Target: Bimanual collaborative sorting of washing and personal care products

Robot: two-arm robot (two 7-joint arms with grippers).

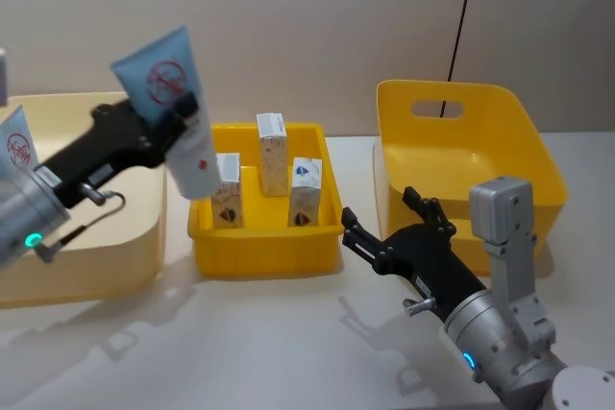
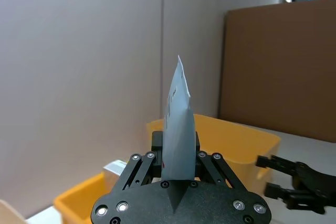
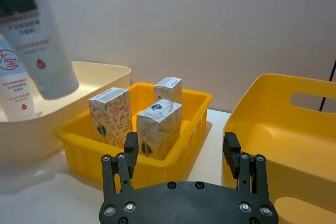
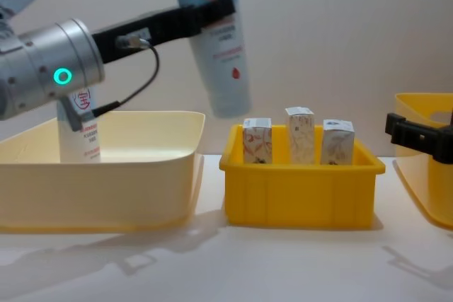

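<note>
Tube (image 1: 159,69) clamped in left gripper (image 1: 181,114), second tube (image 4: 79,138) half hidden behind that arm, right gripper (image 1: 380,210) spread wide, empty, cartons (image 3: 157,125) just ahead.

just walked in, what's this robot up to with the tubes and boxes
The left gripper is shut on a pale-blue-and-white tube, held in the air, cap end down, near the gap between the cream bin and the small yellow tray. A second tube stands in the cream bin. Three white cartons stand upright in the tray. The right gripper hovers open and empty before the tall yellow bin.
</note>
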